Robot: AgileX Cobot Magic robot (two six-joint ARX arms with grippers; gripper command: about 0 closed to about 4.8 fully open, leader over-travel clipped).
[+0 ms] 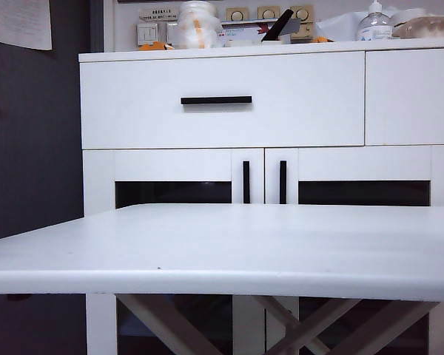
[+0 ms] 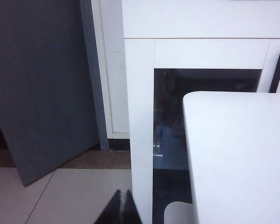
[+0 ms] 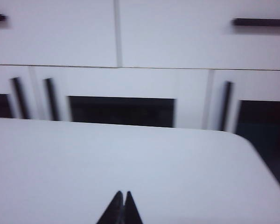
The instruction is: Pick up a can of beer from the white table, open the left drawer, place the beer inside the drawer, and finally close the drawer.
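The white table (image 1: 229, 244) fills the lower half of the exterior view, and no can of beer shows on it or in any view. Behind it stands the white cabinet with the left drawer (image 1: 222, 100) shut flush, its black bar handle (image 1: 216, 100) level at the centre. Neither gripper appears in the exterior view. My left gripper (image 2: 122, 192) is shut and holds nothing, low beside the table's left corner (image 2: 233, 154), over the floor. My right gripper (image 3: 122, 193) is shut and holds nothing, over the table (image 3: 130, 163), pointing at the cabinet.
Another drawer front (image 1: 413, 96) sits right of the left drawer. Lower cabinet doors with vertical black handles (image 1: 246, 182) are below. Jars, a clear bottle (image 1: 373, 26) and clutter stand on the cabinet top. A grey door (image 2: 42, 84) hangs left of the cabinet.
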